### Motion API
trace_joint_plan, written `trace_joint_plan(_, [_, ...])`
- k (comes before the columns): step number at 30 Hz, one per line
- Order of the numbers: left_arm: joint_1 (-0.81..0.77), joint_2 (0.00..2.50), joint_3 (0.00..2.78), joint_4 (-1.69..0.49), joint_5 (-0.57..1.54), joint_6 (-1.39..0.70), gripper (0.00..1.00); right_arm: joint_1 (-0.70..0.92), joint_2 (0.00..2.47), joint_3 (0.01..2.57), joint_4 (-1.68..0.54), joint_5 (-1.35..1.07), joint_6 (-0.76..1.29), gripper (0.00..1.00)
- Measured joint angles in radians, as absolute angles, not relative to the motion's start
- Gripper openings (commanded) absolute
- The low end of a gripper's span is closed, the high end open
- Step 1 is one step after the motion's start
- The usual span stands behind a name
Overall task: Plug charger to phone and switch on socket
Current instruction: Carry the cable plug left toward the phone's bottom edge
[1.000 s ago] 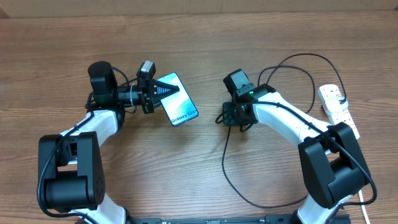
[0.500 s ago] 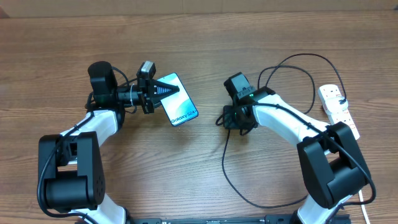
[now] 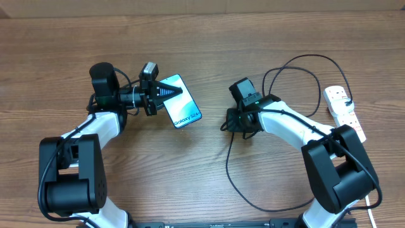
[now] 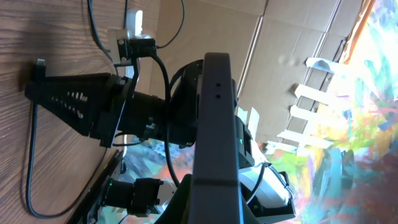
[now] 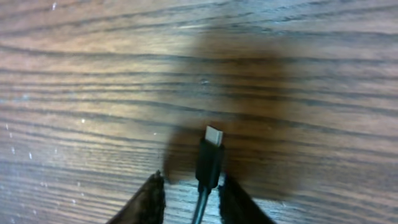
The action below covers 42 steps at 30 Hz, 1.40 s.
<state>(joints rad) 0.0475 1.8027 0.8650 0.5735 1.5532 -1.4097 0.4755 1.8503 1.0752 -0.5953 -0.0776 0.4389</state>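
Note:
The phone (image 3: 184, 106), light-blue screen up, is tilted off the table with my left gripper (image 3: 169, 92) shut on its upper left end. Seen edge-on in the left wrist view, the phone (image 4: 215, 118) rises from the left gripper (image 4: 214, 211). The charger (image 3: 230, 170) is a thin black cable looping over the table. Its connector tip (image 5: 210, 157) lies flat on the wood between the fingers of my right gripper (image 5: 190, 178), which stands narrowly open around it, with a gap on the left side. The right gripper (image 3: 229, 120) is low on the table, right of the phone. The white socket (image 3: 345, 111) lies far right.
The cable's big loop (image 3: 297, 60) curves behind the right arm toward the socket, and another loop (image 3: 266, 206) runs near the front edge. Bare wood lies between the phone and the right gripper. The right arm (image 4: 93, 106) shows opposite the phone in the left wrist view.
The right gripper lowered slightly over the connector; its jaws widened and then narrowed again. The left gripper and the phone have not moved.

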Motion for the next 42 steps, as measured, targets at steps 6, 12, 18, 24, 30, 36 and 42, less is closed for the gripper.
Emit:
trace_joint_plan(6, [0.047,1.803,0.865,0.574,1.553,-1.410,0.04,0.475,1.853,1.070,-0.599,-0.081,0.449,0.04])
trace_joint_plan(12, [0.047,1.803,0.865,0.574,1.553,-1.410,0.04,0.473,1.855,1.073,-0.601,-0.110,0.446,0.04])
trace_joint_plan(18, [0.047,1.803,0.865,0.574,1.553,-1.367,0.04,0.451,1.864,1.103,-0.663,-0.332,0.390,0.04])
trace_joint_plan(24, [0.047,1.803,0.865,0.614,1.553,-1.319,0.04,0.401,1.761,1.143,-0.807,-0.585,0.276,0.04])
trace_joint_plan(30, [0.047,1.803,0.867,0.758,1.554,-1.302,0.04,0.386,1.593,1.150,-0.997,-0.749,0.146,0.04])
trace_joint_plan(36, [0.047,1.803,0.867,0.809,1.558,-1.301,0.05,0.407,1.570,1.152,-1.089,-0.916,-0.008,0.04])
trace_joint_plan(42, [0.037,1.803,0.867,0.810,1.557,-1.301,0.04,0.439,1.570,1.152,-1.023,-1.006,-0.065,0.04])
